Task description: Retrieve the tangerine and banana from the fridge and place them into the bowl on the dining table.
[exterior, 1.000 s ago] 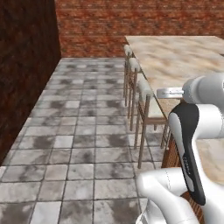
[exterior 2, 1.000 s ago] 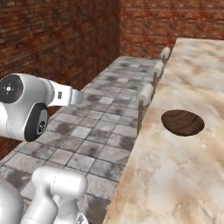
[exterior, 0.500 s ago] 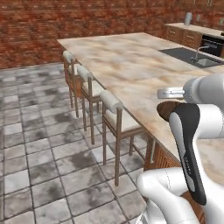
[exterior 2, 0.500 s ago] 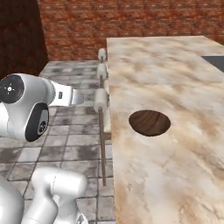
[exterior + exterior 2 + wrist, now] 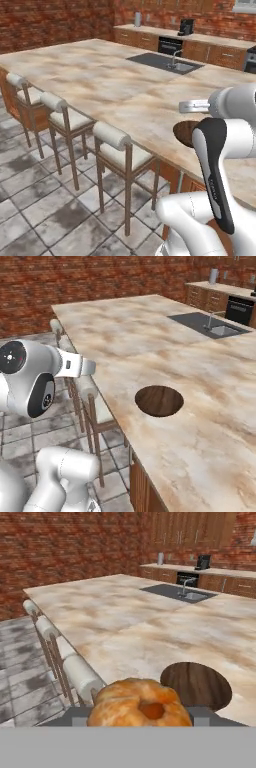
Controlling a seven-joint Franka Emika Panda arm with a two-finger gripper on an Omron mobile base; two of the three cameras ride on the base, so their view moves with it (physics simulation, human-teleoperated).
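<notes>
The tangerine [image 5: 131,703], orange and dimpled, sits low in the hand view with my gripper [image 5: 140,716] shut on it, a grey finger showing on each side. The dark brown wooden bowl [image 5: 196,685] lies just beyond it, to the right, on the marbled dining table [image 5: 125,622]. From the right base view the bowl [image 5: 159,400] rests near the table's [image 5: 150,341] front edge, right of my arm. In the left base view my arm covers part of the bowl [image 5: 184,133]. The banana and the fridge are out of view.
Several white-cushioned wooden stools [image 5: 117,150] line the table's near side over the grey tiled floor [image 5: 35,200]. A sink with a tap [image 5: 212,326] is set into the table further back. Wall counters with an oven [image 5: 170,45] run along the brick wall.
The whole scene has swung as the base turned and drove; the table and bowl now lie closer and more in front. The tangerine stays in the gripper.
</notes>
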